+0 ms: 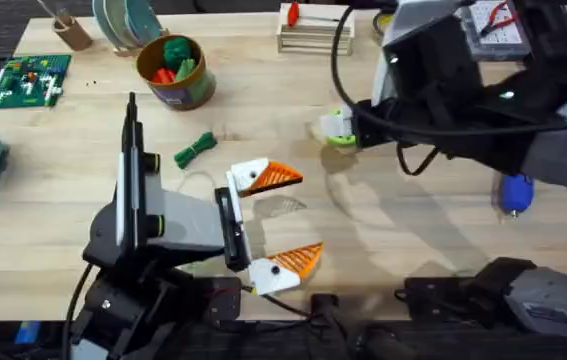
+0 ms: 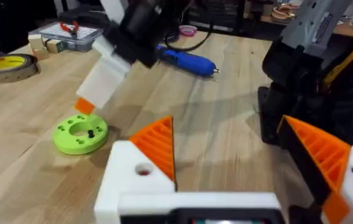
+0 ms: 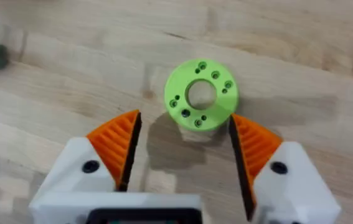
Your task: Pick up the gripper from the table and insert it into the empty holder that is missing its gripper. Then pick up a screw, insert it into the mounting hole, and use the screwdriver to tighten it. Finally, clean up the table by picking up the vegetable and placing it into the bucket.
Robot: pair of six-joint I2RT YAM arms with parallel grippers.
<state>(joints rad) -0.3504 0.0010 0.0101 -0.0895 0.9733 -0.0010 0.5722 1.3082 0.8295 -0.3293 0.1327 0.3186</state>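
Vegetable (image 1: 195, 150) lies beside the left claw (image 1: 285, 218), both claws spread apart.

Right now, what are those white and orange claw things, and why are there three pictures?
They are two robot arms, each ending in a claw with two fingers. One picture looks down on the wooden table. The others come from cameras on each wrist. The left gripper is open and holds nothing. The right gripper is open over a bright green ring. Also on the table: a blue screwdriver, a dark green toy vegetable and a bucket of toys.
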